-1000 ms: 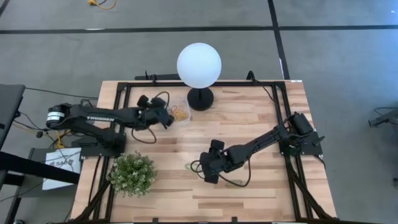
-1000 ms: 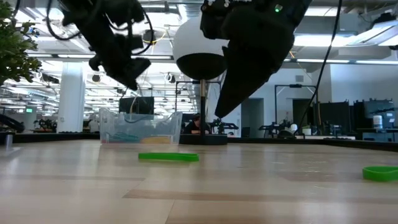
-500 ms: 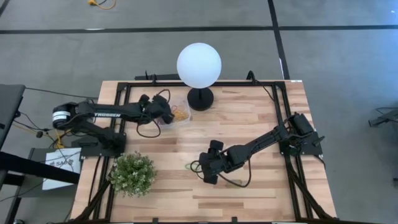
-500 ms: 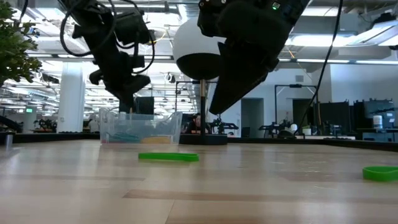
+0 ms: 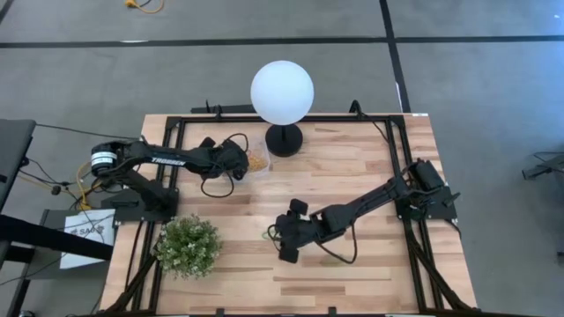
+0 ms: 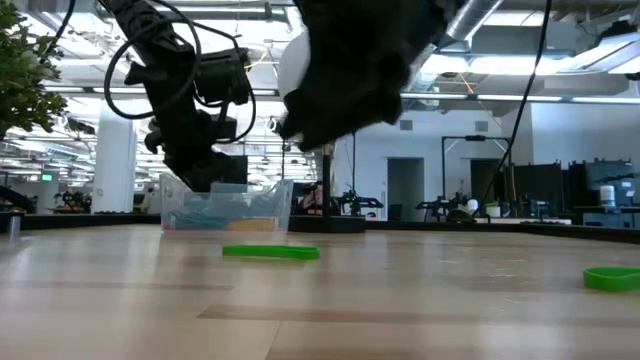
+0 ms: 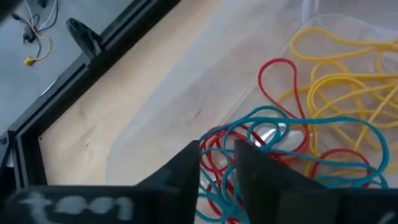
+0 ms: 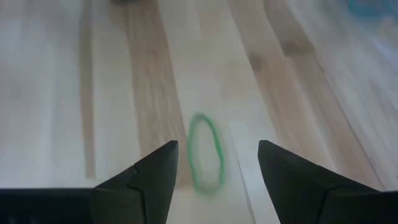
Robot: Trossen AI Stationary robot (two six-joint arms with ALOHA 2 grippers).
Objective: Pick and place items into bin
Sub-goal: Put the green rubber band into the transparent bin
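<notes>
Change over the last second: I see my left gripper [image 5: 242,160] has lowered from above the bin [image 5: 256,158] into it, and in the low view it has dropped from above the tub to the level of its wall [image 6: 225,207]. My right gripper [image 5: 284,247] has lifted a little and hangs over the green band [image 8: 206,154] lying flat on the wood.

Meaning for the task, as I judge it: the left arm is at the drop-off end of a cycle, while the right arm is lined up for the next pick.

Left fingers [image 7: 180,180]: nearly closed, only a narrow slot between them; a blue band and a red band cross that slot, but I cannot tell whether either is pinched or both simply lie in the tub.

Right fingers [image 8: 152,177]: spread wide, released, straddling the green band without touching it.

Materials and shapes: bands in the bin are thin, limp rubber loops, yellow [image 7: 339,81], red and blue, tangled in soft overlapping curves. The bin is clear, smooth plastic with rounded corners. The table [image 5: 352,185] is pale butcher-block wood with lengthwise planks, framed by black rails. A second green band [image 6: 612,277] lies farther off, well apart from the bin. The white globe lamp [image 5: 282,92] stands just beside the bin; the leafy plant [image 5: 187,246] sits near the front left corner.
</notes>
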